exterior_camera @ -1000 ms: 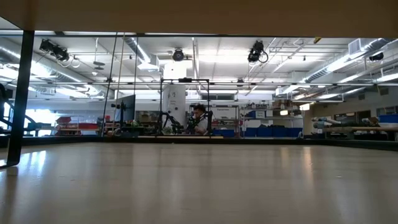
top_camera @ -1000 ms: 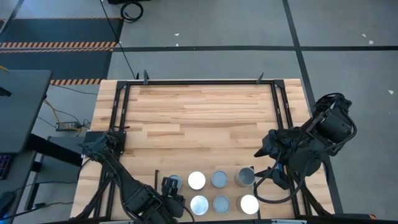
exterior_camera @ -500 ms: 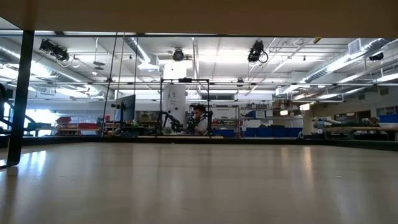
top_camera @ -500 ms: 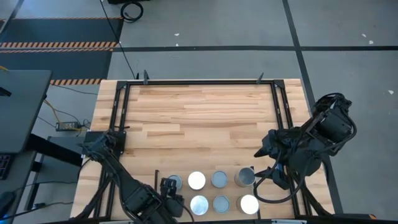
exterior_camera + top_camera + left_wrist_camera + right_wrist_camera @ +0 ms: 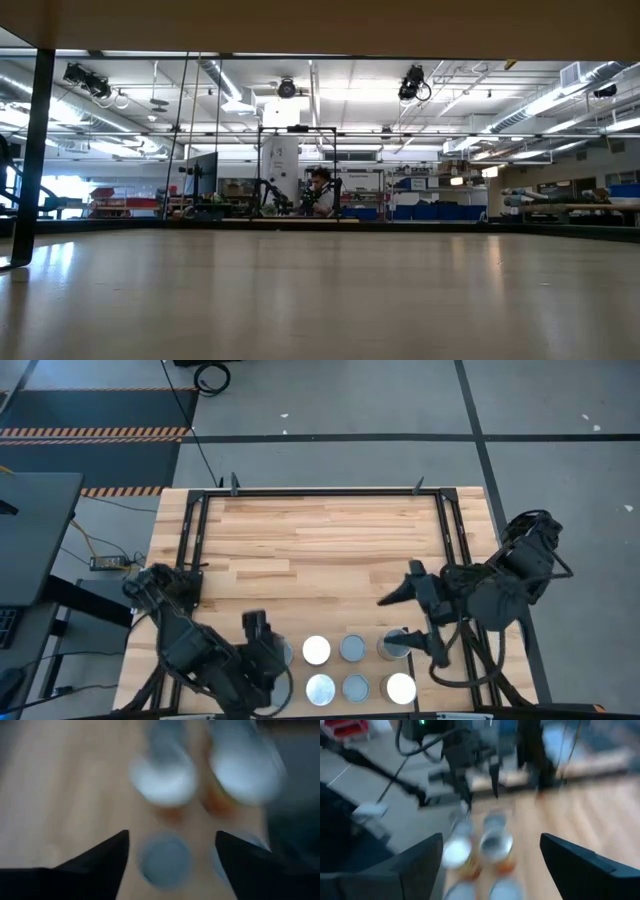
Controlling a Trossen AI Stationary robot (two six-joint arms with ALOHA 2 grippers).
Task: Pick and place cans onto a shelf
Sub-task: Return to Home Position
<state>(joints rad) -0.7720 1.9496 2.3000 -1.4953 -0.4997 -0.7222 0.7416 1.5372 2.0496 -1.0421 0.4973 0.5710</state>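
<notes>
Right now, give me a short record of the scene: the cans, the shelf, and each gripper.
cans: eight tops show, a row of four behind another row of four
shelf: light-wood board with black rails; cans stand at its near edge
left gripper: open, empty, at the left end of the two rows, partly covering two cans
right gripper: open, empty, over bare board just beyond the right-hand cans

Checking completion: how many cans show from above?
8 cans: a row of four, a nearer row of four; the left arm may hide another.
</notes>
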